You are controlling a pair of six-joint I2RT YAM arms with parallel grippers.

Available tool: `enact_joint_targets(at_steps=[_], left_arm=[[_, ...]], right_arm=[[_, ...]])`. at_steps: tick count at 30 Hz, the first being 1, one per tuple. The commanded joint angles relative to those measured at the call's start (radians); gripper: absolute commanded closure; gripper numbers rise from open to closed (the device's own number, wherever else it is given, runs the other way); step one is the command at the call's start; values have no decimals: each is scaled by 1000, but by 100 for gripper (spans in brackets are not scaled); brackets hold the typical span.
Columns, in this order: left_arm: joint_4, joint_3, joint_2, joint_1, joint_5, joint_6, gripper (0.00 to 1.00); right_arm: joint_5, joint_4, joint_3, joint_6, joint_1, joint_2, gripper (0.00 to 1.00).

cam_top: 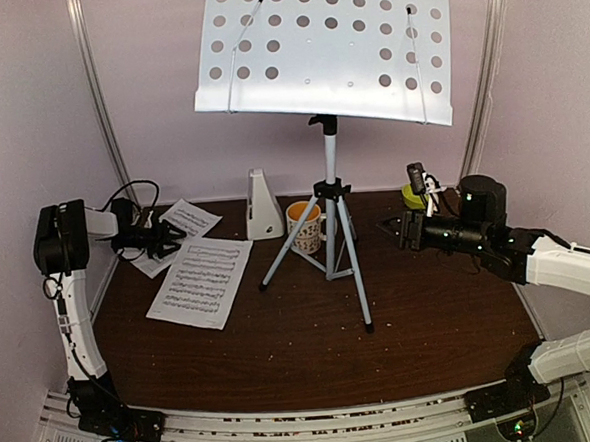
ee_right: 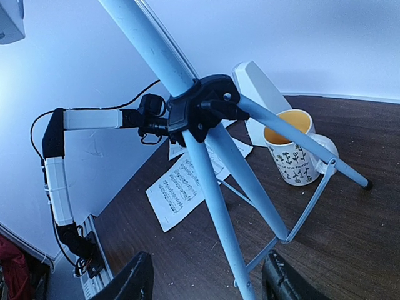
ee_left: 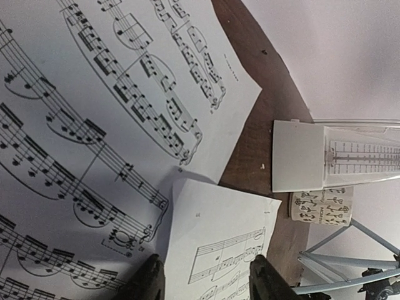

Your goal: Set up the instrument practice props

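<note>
The music stand's pale perforated desk (cam_top: pixel 325 49) sits on a grey tripod (cam_top: pixel 333 241) at the table's centre. One sheet-music page (cam_top: pixel 201 282) lies flat at the left, and a second page (cam_top: pixel 183 225) lies behind it. My left gripper (cam_top: pixel 166 237) hovers over them, open, its fingers (ee_left: pixel 149 282) straddling a raised corner of one page (ee_left: pixel 219 244) that casts a shadow on the other page (ee_left: pixel 94 125). The white metronome (cam_top: pixel 262 205) stands at the back. My right gripper (cam_top: pixel 396 230) is open, right of the tripod leg (ee_right: pixel 219 212) and apart from it.
A patterned mug with an orange inside (cam_top: pixel 303 226) stands between the tripod's legs beside the metronome. A small green bowl (cam_top: pixel 414 194) is at the back right, behind my right arm. Walls close in the table on three sides.
</note>
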Motion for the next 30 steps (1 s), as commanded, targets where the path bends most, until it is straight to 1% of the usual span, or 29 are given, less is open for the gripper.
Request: enact_joint_targets(at_steps=[1,2,5,7,9,11,16,19,23,30], left_arm=[[97,-31,-20,-7,63,-20,54],[88,-32,-22,-5,57,-14,53],[-24,-17,-42,0,-46,61,45],[-64,-13,-52,0,-66,96,42],[-125,5,-52,-1,-97,146,42],[-155,9,-47,-2,-97,170,42],[-156,-20,-42,-38,-75,187,47],[-94,-64,-52,-63,-37,157,50],[88,-158,-73,-77,27,47,58],[246,-253,-120,-128,66,-24,68]], right_arm=[[18,5,32,-7,6,8,40],[15,7,33,-6,5,8,40],[13,5,36,-2,5,3,40],[12,-1,38,-4,5,-4,40],[6,-3,35,-3,6,-6,40],[2,-6,35,-3,6,-8,40],[4,5,25,4,8,-7,40],[4,9,29,7,10,-5,40],[8,7,30,4,9,-7,40],[10,14,24,8,11,-6,40]])
